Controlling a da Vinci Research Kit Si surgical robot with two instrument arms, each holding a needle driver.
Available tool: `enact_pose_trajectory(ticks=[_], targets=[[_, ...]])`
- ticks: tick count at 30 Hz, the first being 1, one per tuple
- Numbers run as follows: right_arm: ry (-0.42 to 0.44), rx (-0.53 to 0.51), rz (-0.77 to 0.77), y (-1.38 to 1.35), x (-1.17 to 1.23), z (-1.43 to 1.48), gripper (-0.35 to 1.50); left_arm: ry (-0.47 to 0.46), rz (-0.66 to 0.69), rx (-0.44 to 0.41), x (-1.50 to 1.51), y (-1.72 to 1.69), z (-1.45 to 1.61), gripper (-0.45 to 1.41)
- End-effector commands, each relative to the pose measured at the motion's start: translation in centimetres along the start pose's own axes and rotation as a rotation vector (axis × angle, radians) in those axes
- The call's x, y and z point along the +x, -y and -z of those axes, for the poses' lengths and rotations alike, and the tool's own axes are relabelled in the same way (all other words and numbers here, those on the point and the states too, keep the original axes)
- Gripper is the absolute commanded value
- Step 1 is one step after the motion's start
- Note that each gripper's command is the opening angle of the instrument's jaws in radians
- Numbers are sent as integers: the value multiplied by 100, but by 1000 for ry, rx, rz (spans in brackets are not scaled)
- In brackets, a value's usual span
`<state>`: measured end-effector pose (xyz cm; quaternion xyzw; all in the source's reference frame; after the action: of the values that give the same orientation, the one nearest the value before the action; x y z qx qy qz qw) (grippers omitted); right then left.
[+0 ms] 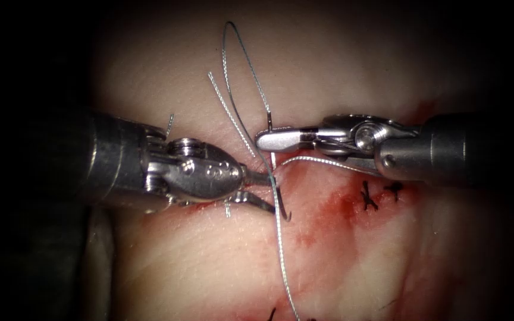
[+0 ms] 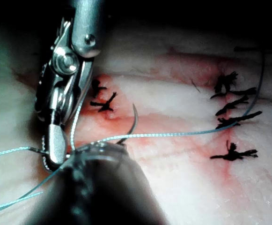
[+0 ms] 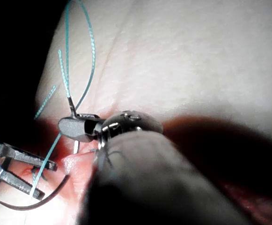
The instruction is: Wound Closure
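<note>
Both tools meet at the cut, the needle between them.

The right tool has its jaws closed on the needle near the thread end; the needle runs down behind the jaws into the cut, and its pointed end curves free below. The left tool has its jaws parted narrowly around that lower stretch; whether they touch it I cannot tell. Thread loops over the tissue above and trails downward. Dark stitches sit just below the right tool, amid red fluid.
</note>
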<state>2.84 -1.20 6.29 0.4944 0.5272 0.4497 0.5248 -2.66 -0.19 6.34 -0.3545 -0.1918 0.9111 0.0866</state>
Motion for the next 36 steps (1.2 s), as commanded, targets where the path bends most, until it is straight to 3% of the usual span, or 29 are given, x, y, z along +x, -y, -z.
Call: enact_pose_trajectory(ticks=[1,7,23,26,27,28,29,30,31,32,35,36], targets=[[-13,-6,3,-5,3,-6,-35,-14,-27,1,0,2,-9,24],[-24,-10,7,-7,2,-4,-35,-20,-94,9,1,1,-11,37],[-25,-11,6,-5,1,-7,-35,-13,-157,-59,7,-10,-31,41],[-26,-11,5,-4,0,-8,-35,-15,-157,-58,7,-9,-33,15],[-26,-11,5,-4,1,-8,-35,-15,-165,-58,6,-8,-33,-22],[-28,-12,46,-3,1,-9,-35,-17,-113,-60,5,-9,-32,-45],[-31,-14,110,-2,1,-9,-35,-23,-32,-62,3,-10,-31,-45],[-33,-19,191,-1,2,-11,-21,-26,41,-66,0,-12,-28,-45],[-33,-27,272,1,4,-12,9,-28,80,-69,-3,-14,-26,-45],[-31,-36,324,3,5,-14,26,-31,84,-80,-5,-14,-24,-45],[-22,-53,383,10,9,-16,49,-66,99,-132,-7,-14,-18,-45],[-21,-56,404,13,10,-16,59,-89,170,-168,-7,-15,-15,-45]])
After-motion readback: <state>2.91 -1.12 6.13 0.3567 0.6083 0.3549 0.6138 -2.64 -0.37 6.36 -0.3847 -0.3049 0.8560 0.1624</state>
